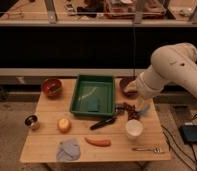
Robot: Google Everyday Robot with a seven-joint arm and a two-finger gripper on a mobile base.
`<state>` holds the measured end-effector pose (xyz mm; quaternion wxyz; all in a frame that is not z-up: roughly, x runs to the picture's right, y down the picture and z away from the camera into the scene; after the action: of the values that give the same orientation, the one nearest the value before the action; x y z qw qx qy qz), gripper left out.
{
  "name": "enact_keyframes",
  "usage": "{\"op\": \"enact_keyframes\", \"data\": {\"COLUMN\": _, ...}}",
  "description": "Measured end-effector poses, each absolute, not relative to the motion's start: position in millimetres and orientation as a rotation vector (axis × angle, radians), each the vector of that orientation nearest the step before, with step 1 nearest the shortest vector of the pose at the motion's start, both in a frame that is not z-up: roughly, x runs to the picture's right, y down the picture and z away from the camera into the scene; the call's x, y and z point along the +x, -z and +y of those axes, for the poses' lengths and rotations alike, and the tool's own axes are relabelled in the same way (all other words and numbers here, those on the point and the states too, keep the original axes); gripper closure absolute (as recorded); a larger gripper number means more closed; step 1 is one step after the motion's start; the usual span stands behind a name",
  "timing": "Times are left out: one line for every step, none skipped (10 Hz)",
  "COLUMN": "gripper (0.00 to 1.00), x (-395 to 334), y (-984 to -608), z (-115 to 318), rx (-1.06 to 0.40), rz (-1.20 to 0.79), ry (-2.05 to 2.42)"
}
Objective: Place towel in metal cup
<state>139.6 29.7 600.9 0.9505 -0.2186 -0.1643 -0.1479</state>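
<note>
The towel (68, 149) is a crumpled grey-blue cloth lying at the front left of the wooden table (47, 145). The small metal cup (31, 121) stands upright near the table's left edge, up and to the left of the towel. My gripper (136, 110) hangs from the white arm (174, 72) over the right side of the table, much higher than the white cup (134, 129) and far from both the towel and the metal cup. It holds nothing that I can see.
A green tray (93, 95) sits at the centre back, with a red bowl (52, 86) to its left and a brown bowl (127, 86) to its right. A yellow fruit (64, 124), an orange carrot (98, 142), a black utensil (103, 123) and a metal utensil (148, 148) lie on the table.
</note>
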Motion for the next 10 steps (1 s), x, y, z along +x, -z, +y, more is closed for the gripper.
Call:
{"op": "enact_keyframes", "data": {"gripper": 0.35, "x": 114.3, "y": -592.0, "z": 28.0, "rx": -0.436, "rz": -0.372, "ry": 0.346}}
{"op": "enact_keyframes", "data": {"gripper": 0.35, "x": 95.6, "y": -587.1, "z": 30.0, "rx": -0.432, "rz": -0.401, "ry": 0.38}}
{"op": "enact_keyframes", "data": {"gripper": 0.35, "x": 71.7, "y": -584.0, "z": 35.8, "rx": -0.433, "rz": -0.436, "ry": 0.426}}
{"op": "enact_keyframes", "data": {"gripper": 0.35, "x": 39.9, "y": -582.9, "z": 48.5, "rx": -0.44, "rz": -0.478, "ry": 0.495}}
{"op": "enact_keyframes", "data": {"gripper": 0.35, "x": 13.3, "y": -585.8, "z": 64.9, "rx": -0.442, "rz": -0.511, "ry": 0.56}}
{"op": "enact_keyframes", "data": {"gripper": 0.35, "x": -3.3, "y": -588.7, "z": 76.7, "rx": -0.438, "rz": -0.53, "ry": 0.603}}
{"op": "enact_keyframes", "data": {"gripper": 0.35, "x": -12.6, "y": -590.5, "z": 84.5, "rx": -0.436, "rz": -0.54, "ry": 0.63}}
{"op": "enact_keyframes", "data": {"gripper": 0.35, "x": -12.9, "y": -590.4, "z": 84.7, "rx": -0.435, "rz": -0.54, "ry": 0.631}}
{"op": "enact_keyframes", "data": {"gripper": 0.35, "x": -12.0, "y": -590.6, "z": 84.9, "rx": -0.435, "rz": -0.539, "ry": 0.63}}
{"op": "enact_keyframes", "data": {"gripper": 0.35, "x": -12.0, "y": -590.5, "z": 84.9, "rx": -0.435, "rz": -0.539, "ry": 0.63}}
